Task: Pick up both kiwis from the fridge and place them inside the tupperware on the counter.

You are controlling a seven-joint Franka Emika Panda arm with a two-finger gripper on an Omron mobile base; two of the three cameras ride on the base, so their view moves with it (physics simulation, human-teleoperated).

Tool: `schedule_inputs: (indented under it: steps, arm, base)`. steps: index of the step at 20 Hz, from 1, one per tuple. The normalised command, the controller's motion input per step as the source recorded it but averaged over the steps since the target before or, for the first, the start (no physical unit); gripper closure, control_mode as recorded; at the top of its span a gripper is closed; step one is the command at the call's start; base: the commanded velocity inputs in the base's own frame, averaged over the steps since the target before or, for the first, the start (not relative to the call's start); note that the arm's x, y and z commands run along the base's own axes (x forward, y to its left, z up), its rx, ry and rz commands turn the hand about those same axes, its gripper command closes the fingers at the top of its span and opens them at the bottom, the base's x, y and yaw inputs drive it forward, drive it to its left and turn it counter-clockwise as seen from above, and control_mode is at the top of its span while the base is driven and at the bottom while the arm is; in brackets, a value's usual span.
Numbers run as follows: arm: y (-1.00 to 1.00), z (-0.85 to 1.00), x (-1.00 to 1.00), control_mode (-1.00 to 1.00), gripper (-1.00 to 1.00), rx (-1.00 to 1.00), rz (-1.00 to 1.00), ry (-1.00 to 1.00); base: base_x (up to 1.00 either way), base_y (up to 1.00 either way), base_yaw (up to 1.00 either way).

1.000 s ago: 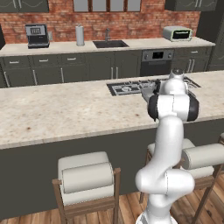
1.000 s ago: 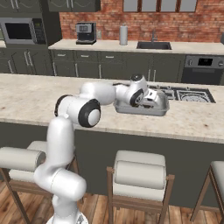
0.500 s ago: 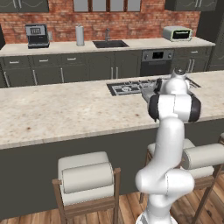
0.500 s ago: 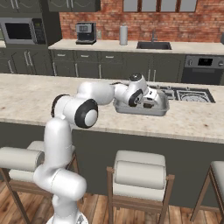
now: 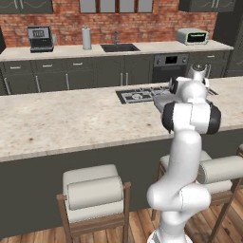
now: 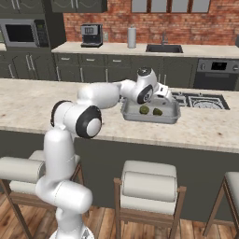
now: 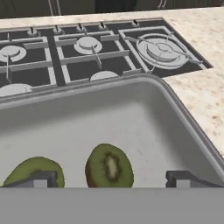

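Gripper (image 7: 109,179) stands released, its jaws spread wide and holding nothing, low over the tupperware (image 7: 175,109), a shallow grey translucent tray with rounded corners at centre frame on the speckled beige counter (image 7: 199,87). Both kiwis (image 6: 144,109) (image 6: 158,112) lie inside it, apart; one cut face (image 7: 109,166) shows green with pale core. Black cooktop (image 7: 87,48) lies upper left.

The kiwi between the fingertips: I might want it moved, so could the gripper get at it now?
Probably yes. The gripper hangs open right over that kiwi in the tray, with nothing between them; the other kiwi lies beside it.
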Motion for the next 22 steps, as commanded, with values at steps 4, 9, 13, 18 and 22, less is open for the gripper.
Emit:
schedule_inputs:
  steps: [4, 9, 13, 18, 22]
  arm:
    - [0.17, 0.48, -0.2, -1.0, -1.0, 0.0, 0.0, 0.01]
    - [0.32, 0.46, -0.39, -1.0, -1.0, 0.0, 0.0, 0.04]
    - [0.36, 0.46, -0.55, -1.0, -1.0, 0.0, 0.0, 0.02]
    - [0.34, 0.35, -0.75, -1.0, -1.0, 0.0, 0.0, 0.0]
    - [0.34, 0.31, -0.87, -1.0, -1.0, 0.0, -0.04, 0.0]
  base:
    - [0.0, 0.0, 0.0]
    - [0.0, 0.0, 0.0]
    - [0.0, 0.0, 0.0]
    - [0.0, 0.0, 0.0]
    - [0.0, 0.0, 0.0]
